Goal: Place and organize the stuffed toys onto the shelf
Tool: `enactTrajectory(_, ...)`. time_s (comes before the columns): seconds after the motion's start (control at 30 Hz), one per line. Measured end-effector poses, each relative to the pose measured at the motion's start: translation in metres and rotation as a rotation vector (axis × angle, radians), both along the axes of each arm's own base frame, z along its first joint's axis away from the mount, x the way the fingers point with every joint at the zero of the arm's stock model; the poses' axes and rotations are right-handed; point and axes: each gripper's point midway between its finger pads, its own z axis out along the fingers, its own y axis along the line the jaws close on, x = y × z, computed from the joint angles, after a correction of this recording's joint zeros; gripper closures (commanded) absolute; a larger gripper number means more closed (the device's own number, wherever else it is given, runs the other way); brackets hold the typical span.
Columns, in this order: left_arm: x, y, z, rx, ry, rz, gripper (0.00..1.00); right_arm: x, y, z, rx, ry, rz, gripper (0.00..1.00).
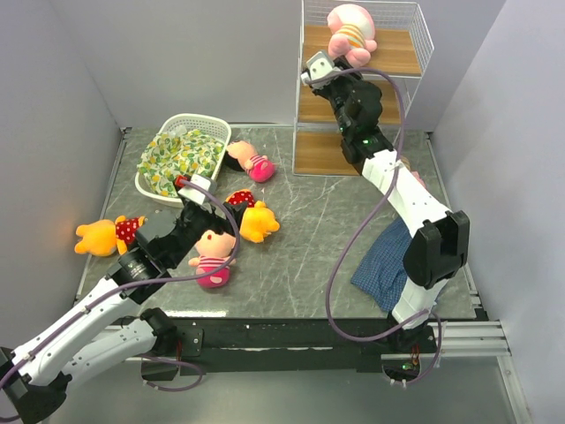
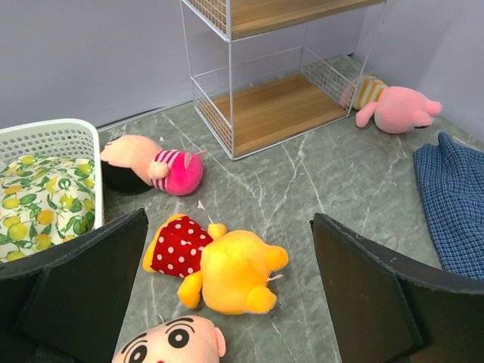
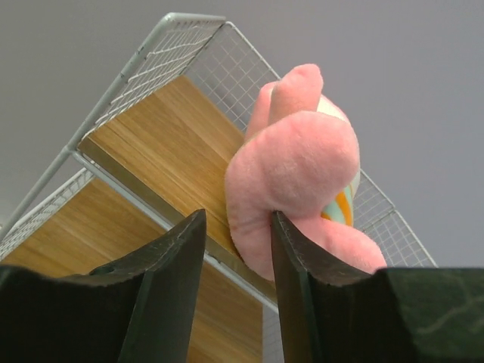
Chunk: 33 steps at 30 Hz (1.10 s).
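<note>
A pink striped piglet (image 1: 351, 34) lies on the top board of the shelf (image 1: 393, 53). My right gripper (image 1: 318, 71) is at that board's front edge. In the right wrist view it (image 3: 238, 234) stands open, one finger touching the piglet's (image 3: 302, 166) foot, the other apart from it. My left gripper (image 2: 227, 295) is open, hovering over an orange-yellow bear (image 2: 227, 268) in a red dotted shirt lying face down. A pink-clad doll (image 1: 214, 256) lies just near of it. Another doll (image 1: 250, 162), a second bear (image 1: 106, 236) and a second piglet (image 2: 397, 108) lie on the table.
A white lattice basket (image 1: 190, 124) holding a green-yellow cloth (image 1: 177, 159) stands at the back left. A blue plaid cloth (image 1: 384, 256) lies at the right, near the right arm's base. The shelf's lower boards (image 2: 272, 106) carry nothing. Grey walls close in both sides.
</note>
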Motion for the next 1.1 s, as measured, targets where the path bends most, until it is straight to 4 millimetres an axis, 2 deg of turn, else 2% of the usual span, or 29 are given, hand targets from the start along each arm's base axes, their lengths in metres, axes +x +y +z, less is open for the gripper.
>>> enactTrajectory(0.17,0.001,-0.001,-0.002,0.004,0.004,0.000,0.04,0.001,0.002,0.002,0.020,0.059,0.057,0.41)
enactTrajectory(0.23,0.001,-0.001,-0.001,0.003,0.004,0.000,0.04,-0.002,0.006,0.001,0.031,0.084,0.090,0.34)
enactTrajectory(0.4,0.001,-0.001,-0.002,0.004,0.004,0.001,0.04,-0.022,0.014,-0.003,0.124,0.191,0.182,0.33)
enactTrajectory(0.57,0.001,-0.001,-0.001,0.003,0.004,0.001,0.04,-0.050,0.014,0.019,0.371,0.244,0.246,0.31)
enactTrajectory(0.7,0.001,-0.001,-0.001,0.003,0.004,0.001,0.04,-0.060,0.005,0.044,0.624,0.285,0.222,0.27)
enactTrajectory(0.9,0.001,-0.001,-0.001,0.004,0.003,0.001,0.04,-0.055,-0.015,0.086,0.960,0.263,0.135,0.25)
enactTrajectory(1.0,0.001,-0.001,-0.001,0.003,0.003,0.001,0.03,-0.045,-0.019,0.082,1.035,0.265,0.095,0.25)
enactTrajectory(1.1,0.001,-0.001,-0.001,0.003,0.003,0.001,0.04,-0.030,-0.020,0.060,1.057,0.298,0.040,0.24)
